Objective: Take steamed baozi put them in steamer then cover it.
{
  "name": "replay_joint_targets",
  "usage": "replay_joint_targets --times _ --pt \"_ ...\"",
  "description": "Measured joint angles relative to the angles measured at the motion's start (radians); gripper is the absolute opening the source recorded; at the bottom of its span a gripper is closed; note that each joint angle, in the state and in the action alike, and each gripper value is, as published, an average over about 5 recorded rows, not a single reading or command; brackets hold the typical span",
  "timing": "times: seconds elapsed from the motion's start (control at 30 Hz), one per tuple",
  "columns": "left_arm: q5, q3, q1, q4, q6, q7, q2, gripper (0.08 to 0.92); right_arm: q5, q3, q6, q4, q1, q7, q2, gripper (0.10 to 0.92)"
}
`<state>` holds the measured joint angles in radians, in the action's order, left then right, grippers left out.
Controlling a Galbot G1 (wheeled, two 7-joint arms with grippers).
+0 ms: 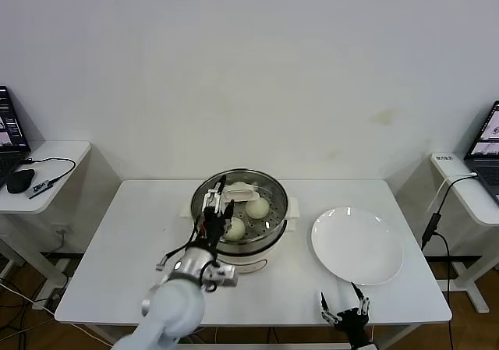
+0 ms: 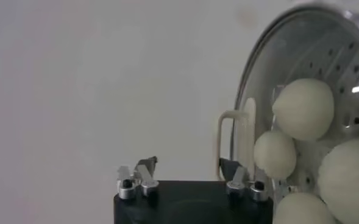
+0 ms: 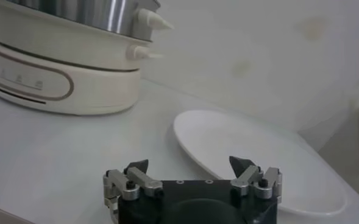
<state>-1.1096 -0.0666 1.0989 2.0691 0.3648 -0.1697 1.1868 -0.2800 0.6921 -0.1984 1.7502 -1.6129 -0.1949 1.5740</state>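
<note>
Closest in the head view is the left arm, its left gripper point(image 1: 217, 203) hanging over the near-left rim of the steamer point(image 1: 269, 245). The jaws are spread wide and hold nothing. The left wrist view shows the left gripper point(image 2: 191, 169) the same way, with both tips bare and apart and the lid's handle just beyond them.

The steamer stands at the middle of the surface point(image 1: 132, 233). The glass lid point(image 1: 265, 183) appears to sit on it, metal rim on the basket and beige bar handle point(image 2: 237, 143) up, though how squarely it sits cannot be told from here.

Through the glass the buns point(image 2: 304, 109) look smooth, round and cream-white. Four show in the wrist view, crowded together on the perforated floor, while the head view picks out only two point(image 1: 257, 207).

By my reading the task is all but done, with the buns inside and the lid on. What seems left is for the arm to clear away.

To the right, near the steamer, lies a flat white plate point(image 1: 382, 268) with nothing on it. The right gripper point(image 1: 347, 312) waits at the front edge of the surface near the plate, jaws released and empty.
</note>
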Motion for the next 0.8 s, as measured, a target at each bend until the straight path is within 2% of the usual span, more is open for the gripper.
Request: replay_joint_targets --times 0.3,0.57,0.8 --pt "0.379 -0.167 0.267 0.130 -0.162 0.146 0.005 0.823 0.002 -0.015 -0.003 0.009 -0.012 0.001 -0.009 0.823" --pt "0.853 -0.344 0.478 0.134 -0.323 0.264 0.051 0.823 0.032 -0.031 0.007 0.041 -0.027 -0.004 -0.033 0.823" --pt "1.098 -0.422 0.601 0.102 -0.416 0.325 0.098 0.823 0.088 -0.057 0.015 0.084 -0.055 -0.003 -0.072 0.823"
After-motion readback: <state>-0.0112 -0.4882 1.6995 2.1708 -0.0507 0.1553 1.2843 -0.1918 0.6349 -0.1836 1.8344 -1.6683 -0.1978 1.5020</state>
